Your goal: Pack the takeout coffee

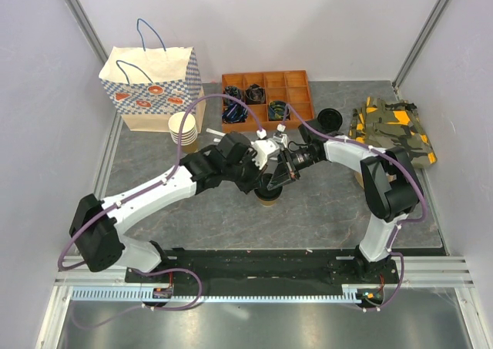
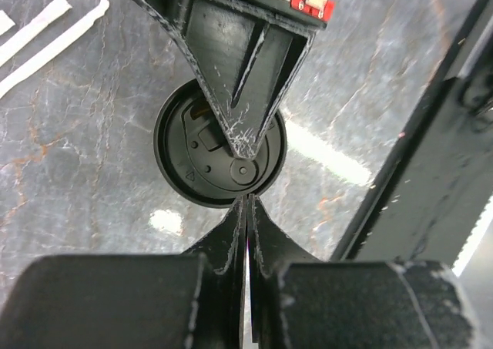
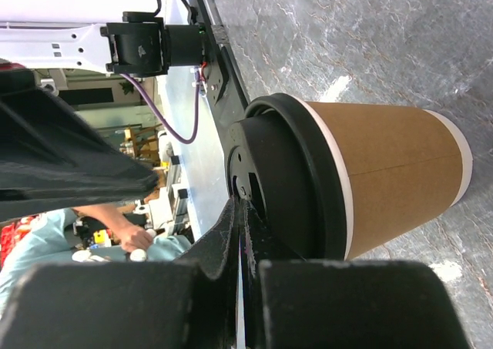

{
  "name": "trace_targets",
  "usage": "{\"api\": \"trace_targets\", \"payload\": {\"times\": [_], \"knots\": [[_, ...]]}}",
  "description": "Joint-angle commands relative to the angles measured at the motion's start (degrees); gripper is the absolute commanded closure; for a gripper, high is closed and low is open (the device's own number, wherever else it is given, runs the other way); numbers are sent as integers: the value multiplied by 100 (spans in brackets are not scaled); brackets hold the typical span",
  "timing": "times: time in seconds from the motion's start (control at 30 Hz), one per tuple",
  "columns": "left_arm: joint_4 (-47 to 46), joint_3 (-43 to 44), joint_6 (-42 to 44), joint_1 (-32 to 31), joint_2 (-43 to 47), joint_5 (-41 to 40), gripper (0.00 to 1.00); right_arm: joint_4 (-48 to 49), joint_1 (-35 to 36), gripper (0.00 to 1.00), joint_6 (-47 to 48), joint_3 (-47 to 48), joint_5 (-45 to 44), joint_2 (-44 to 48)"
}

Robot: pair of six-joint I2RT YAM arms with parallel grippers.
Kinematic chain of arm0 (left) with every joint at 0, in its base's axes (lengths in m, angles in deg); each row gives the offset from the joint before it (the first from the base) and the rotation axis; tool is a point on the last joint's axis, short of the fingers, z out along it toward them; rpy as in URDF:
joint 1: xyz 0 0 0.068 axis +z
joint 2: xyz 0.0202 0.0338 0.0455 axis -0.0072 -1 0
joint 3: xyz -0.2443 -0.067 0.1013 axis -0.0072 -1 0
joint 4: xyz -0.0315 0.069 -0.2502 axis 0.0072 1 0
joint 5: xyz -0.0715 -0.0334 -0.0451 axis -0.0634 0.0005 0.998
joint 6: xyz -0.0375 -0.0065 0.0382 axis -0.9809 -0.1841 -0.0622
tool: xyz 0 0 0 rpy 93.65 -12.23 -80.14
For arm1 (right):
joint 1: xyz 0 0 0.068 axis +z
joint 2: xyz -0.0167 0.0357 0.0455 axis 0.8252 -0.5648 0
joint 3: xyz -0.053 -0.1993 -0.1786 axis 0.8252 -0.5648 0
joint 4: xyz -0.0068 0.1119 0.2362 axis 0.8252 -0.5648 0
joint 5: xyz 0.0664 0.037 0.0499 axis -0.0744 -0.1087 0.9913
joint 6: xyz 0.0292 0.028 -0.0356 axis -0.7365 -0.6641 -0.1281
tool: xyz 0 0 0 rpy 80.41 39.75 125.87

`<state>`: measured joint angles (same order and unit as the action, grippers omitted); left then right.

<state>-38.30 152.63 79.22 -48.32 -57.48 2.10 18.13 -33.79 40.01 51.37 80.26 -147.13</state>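
Overhead looks down; close wrist views share cup (image 3: 385, 179).

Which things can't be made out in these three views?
Right wrist: cup contents, under the lid.
Top view: cup mostly hidden beneath left gripper and right gripper.
Left wrist: right gripper's fingers cover part of the lid.
Top view: paper bag's inside, behind its wall.

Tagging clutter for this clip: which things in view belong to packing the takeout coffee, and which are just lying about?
Job: takeout coffee, its black lid, paper bag (likely where it goes), left gripper and right gripper, both shut over the lid.
Lying about: stack of lidless cups, wooden tray, black round object beside it, camouflage cloth.
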Motion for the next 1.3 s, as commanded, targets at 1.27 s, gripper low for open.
{"api": "trace_targets", "payload": {"times": [1.27], "knots": [[-213,-376,564,39,-767,-170,94,73,-47,100,500,20,-976,-619]]}}
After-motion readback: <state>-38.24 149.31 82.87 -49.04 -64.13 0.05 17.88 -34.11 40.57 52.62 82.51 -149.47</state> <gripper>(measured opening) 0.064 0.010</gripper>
